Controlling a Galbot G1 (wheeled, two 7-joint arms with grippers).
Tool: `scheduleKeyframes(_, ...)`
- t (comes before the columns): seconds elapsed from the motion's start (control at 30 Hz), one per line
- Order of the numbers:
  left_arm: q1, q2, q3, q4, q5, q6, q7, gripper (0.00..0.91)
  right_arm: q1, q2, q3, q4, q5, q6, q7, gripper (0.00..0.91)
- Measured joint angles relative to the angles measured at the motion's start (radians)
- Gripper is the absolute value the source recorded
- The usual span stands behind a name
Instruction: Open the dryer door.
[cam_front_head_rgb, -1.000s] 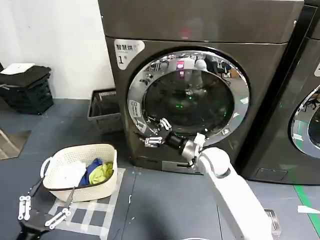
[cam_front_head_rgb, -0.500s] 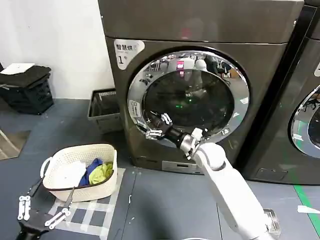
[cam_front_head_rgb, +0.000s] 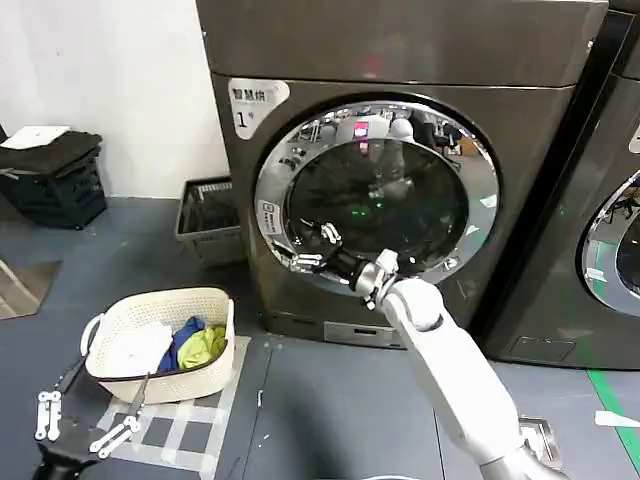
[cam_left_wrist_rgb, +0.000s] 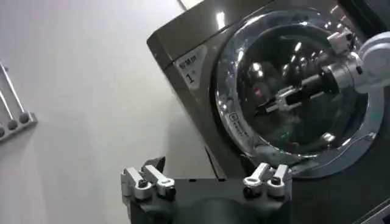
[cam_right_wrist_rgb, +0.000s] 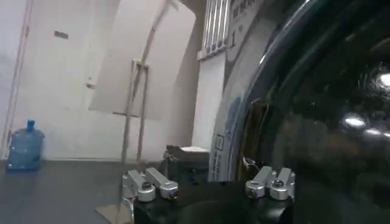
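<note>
While one dryer door (cam_front_head_rgb: 376, 195) sits shut, the right pincer (cam_front_head_rgb: 310, 248) gapes open at its rim.

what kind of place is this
Probably a laundry room or a laundry test area: two front-loading machines side by side, the dryer marked 1 and its neighbour, plus a basket of clothes on the floor.

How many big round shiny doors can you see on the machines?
2. One is the dryer door on the dryer with the "1" sticker, straight ahead. The other is the neighbouring machine's door, cut off at the right edge. More may stand beyond the frame.
</note>
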Motion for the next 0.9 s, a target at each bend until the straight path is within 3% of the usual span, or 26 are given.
scheduleKeyframes(0.9, 0.007, 0.0, 0.004, -0.009, 0.004, 0.003, 0.002, 0.907, 0.069, 0.068, -0.013, -0.125, -0.035, 0.006, 0.023, 0.907)
